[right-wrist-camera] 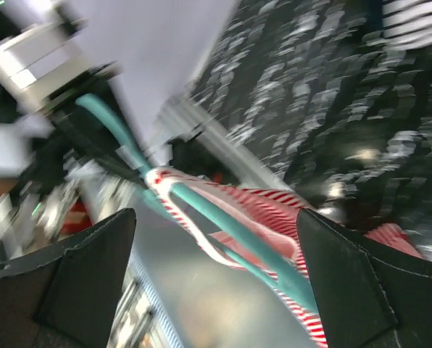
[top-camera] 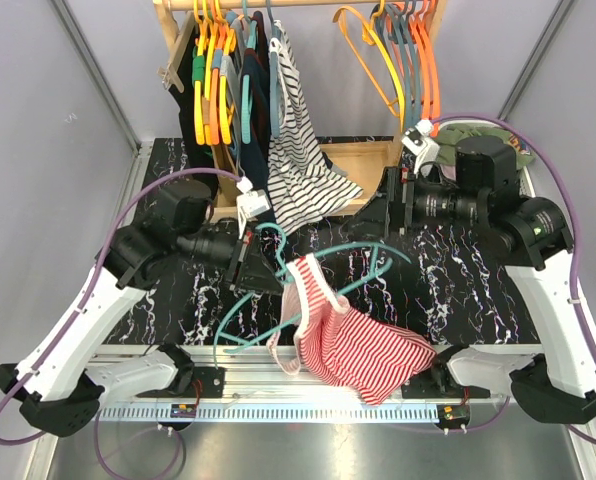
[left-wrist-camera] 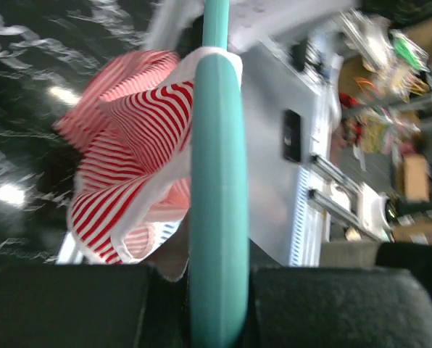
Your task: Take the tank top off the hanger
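A teal hanger [top-camera: 278, 262] is held above the black marbled table, with a red-and-white striped tank top [top-camera: 353, 345] still threaded on it by one strap and sagging over the near edge. My left gripper [top-camera: 256, 272] is shut on the hanger near its hook. In the left wrist view the teal bar [left-wrist-camera: 217, 181] runs between my jaws [left-wrist-camera: 217, 304], with the tank top [left-wrist-camera: 129, 174] bunched behind it. My right gripper [top-camera: 386, 215] is wide open and empty, above and behind the hanger's right arm. Its wrist view shows the hanger [right-wrist-camera: 230, 221] and the tank top [right-wrist-camera: 274, 210] beyond the spread fingers [right-wrist-camera: 354, 283].
A wooden clothes rack [top-camera: 363, 160] stands at the back with orange and teal hangers [top-camera: 408, 60] and a black-and-white striped garment [top-camera: 298, 150] draped onto the table. A green garment [top-camera: 488, 135] lies at the back right. A metal rail [top-camera: 308, 410] runs along the near edge.
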Robot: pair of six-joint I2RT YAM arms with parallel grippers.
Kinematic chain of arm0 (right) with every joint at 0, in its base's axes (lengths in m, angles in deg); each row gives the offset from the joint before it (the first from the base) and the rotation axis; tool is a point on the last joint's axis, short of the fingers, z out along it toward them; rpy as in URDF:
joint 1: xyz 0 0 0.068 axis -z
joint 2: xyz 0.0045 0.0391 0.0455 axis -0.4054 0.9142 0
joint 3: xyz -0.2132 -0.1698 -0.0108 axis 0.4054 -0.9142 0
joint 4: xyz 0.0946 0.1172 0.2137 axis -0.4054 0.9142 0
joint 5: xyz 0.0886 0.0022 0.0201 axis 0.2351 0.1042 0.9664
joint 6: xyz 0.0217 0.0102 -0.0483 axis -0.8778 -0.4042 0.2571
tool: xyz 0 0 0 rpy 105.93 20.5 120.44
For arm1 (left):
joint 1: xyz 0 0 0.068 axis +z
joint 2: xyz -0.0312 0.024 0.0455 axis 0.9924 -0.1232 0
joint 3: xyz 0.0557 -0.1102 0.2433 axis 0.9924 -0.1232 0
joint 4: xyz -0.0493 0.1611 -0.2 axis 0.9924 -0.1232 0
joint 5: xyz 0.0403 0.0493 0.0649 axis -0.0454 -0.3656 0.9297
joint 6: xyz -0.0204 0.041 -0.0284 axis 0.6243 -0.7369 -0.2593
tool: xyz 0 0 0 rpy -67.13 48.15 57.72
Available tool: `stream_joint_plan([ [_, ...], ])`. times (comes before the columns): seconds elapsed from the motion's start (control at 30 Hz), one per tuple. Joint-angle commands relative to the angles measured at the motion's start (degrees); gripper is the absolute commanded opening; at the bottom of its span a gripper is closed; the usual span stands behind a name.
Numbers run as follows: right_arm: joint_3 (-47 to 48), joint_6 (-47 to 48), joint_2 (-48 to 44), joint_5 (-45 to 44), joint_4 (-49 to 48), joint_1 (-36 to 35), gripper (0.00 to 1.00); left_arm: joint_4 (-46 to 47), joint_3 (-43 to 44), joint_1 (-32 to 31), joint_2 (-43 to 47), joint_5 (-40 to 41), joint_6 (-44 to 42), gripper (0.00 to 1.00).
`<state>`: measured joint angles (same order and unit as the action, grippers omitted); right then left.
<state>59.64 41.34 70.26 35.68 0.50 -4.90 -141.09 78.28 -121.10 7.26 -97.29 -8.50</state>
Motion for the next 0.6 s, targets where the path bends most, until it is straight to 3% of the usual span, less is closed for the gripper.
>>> stream_joint_plan([
  [0.0,-1.3,-0.3,-2.2,-22.5,1.6,0.9,1.00,-2.7,5.4,1.9,-1.3,13.2,-0.1,0.00],
  [0.03,-2.0,-0.4,-3.3,-24.7,1.6,0.9,1.00,-3.3,6.3,2.2,-2.1,18.7,2.6,0.00],
  [0.13,-5.8,1.5,-6.1,-28.0,-0.4,1.0,1.00,-3.8,9.4,3.1,-5.1,24.4,7.9,0.00],
  [0.3,-15.2,7.4,-6.0,-12.8,-5.3,-1.1,1.00,-0.3,12.6,3.5,-9.4,25.1,10.8,0.00],
  [0.4,-22.1,8.3,-7.3,-16.4,-10.9,-9.2,1.00,0.3,16.1,3.8,-12.1,25.6,11.6,0.00],
  [0.57,-31.1,7.9,-8.2,-20.9,-20.1,-13.1,1.00,1.2,21.6,3.9,-15.8,22.9,12.9,0.00],
])
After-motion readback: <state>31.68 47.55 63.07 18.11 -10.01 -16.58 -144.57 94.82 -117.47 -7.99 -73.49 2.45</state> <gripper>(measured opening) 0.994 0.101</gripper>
